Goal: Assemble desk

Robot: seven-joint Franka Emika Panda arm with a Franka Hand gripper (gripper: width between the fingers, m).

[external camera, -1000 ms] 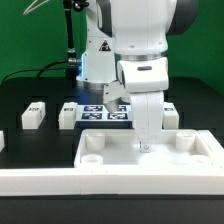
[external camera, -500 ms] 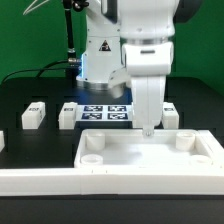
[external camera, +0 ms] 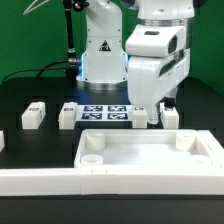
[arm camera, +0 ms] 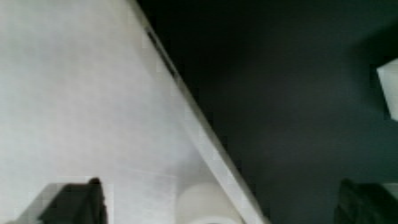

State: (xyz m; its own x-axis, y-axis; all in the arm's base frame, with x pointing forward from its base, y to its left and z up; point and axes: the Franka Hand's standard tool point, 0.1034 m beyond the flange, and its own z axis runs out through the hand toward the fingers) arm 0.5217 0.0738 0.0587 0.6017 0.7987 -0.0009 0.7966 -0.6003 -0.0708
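The desk panel [external camera: 150,152] is a large flat white plate with a raised rim and round corner sockets [external camera: 91,143], lying near the front of the black table. Short white tagged legs lie behind it: two toward the exterior view's left [external camera: 33,115] [external camera: 68,115] and two toward its right [external camera: 171,117]. My gripper [external camera: 160,112] hangs above the panel's far edge, just beside the right legs, open and empty. In the wrist view my gripper [arm camera: 222,188] has dark fingers [arm camera: 71,202] wide apart over the panel's rim [arm camera: 178,110] and one socket [arm camera: 215,206].
The marker board [external camera: 107,113] lies flat behind the panel, in front of the robot base. A long low white border rail [external camera: 60,182] runs along the front. Another white part [external camera: 2,141] sits at the exterior view's left edge. A white piece [arm camera: 388,90] shows at the wrist view's edge.
My gripper has risen out of the panel's inside and moved toward the exterior view's right and back, now over the far rim near the right legs. The parts have not moved.
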